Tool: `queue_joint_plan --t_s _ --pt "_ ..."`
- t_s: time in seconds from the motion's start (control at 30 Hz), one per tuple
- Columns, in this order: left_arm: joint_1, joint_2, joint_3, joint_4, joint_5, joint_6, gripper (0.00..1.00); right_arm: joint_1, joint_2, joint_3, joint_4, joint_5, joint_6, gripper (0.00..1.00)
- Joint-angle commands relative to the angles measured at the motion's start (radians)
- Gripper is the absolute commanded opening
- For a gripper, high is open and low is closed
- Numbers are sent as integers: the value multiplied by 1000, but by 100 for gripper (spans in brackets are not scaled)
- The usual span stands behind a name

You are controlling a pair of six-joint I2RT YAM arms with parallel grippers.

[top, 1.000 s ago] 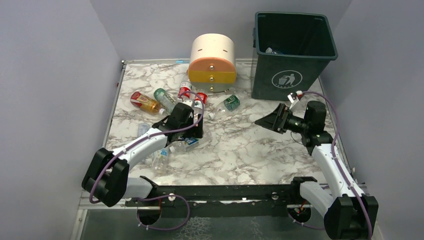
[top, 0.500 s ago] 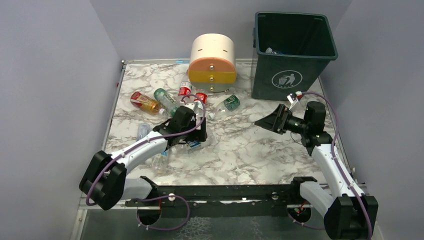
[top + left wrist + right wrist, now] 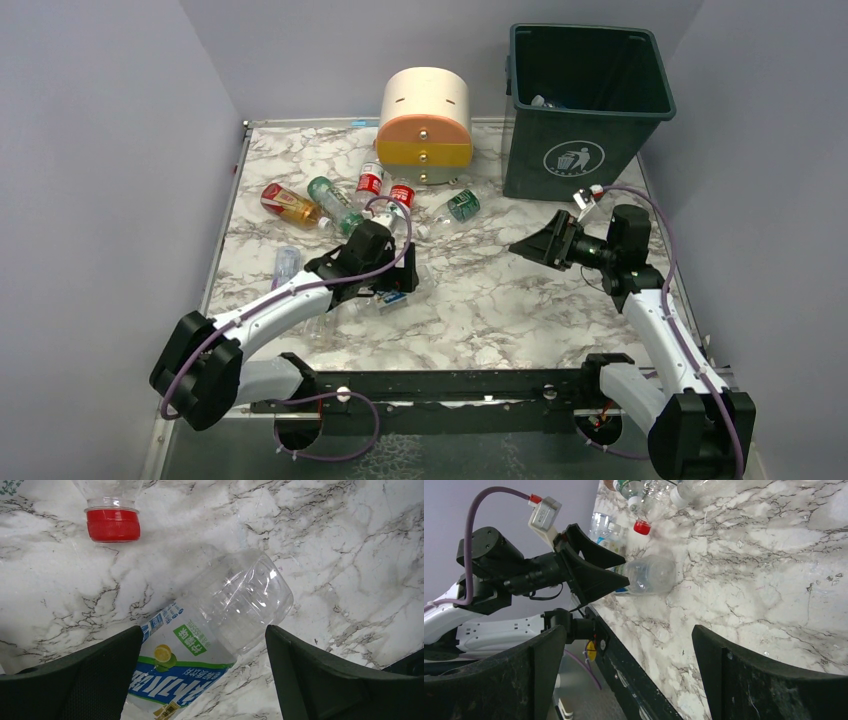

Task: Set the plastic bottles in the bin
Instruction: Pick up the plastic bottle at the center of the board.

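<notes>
Seen from above, a marble table (image 3: 500, 310) carried a scatter of small plastic bottles (image 3: 335, 203) lying on their sides at the far left, in front of a cream-and-orange round drawer unit (image 3: 425, 125). A dark green bin (image 3: 585, 155) stood at the far right corner with at least one bottle already visible inside. The left arm (image 3: 285, 298) reached out low over the near edge of the scatter, its jaws spread wide and holding nothing. In the left wrist view, a clear bottle with a blue and green label (image 3: 220, 615) lay on the table directly beneath and between those jaws. Its long axis ran on a slant across the gap, base toward the upper right and neck end out of sight at the lower left. The red cap (image 3: 112, 525) of another bottle lay just beyond. The right arm (image 3: 640, 290) hovered near the front of the bin, well apart from every loose bottle, its jaws likewise spread and empty. The left arm was plainly the nearer one; its wrist probably needed to turn a little to meet the bottle square.
</notes>
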State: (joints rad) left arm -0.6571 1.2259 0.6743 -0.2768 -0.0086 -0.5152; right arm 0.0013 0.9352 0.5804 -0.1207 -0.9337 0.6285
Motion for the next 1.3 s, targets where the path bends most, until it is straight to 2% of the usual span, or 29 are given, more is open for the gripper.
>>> queue_joint_plan --t_s 0.0,0.53,1.0,1.27 --pt "-6 -49 -22 -15 1 -28 99 7 1 -9 38 -33 3 99" --pt "-86 -144 -84 -30 -16 -131 99 8 11 -36 48 -40 2 100" --pt "-172 -158 -88 -50 -26 -184 99 9 8 -56 52 -51 0 100" --pt "-200 -98 -85 -52 -26 -180 99 9 5 -60 53 -53 0 100"
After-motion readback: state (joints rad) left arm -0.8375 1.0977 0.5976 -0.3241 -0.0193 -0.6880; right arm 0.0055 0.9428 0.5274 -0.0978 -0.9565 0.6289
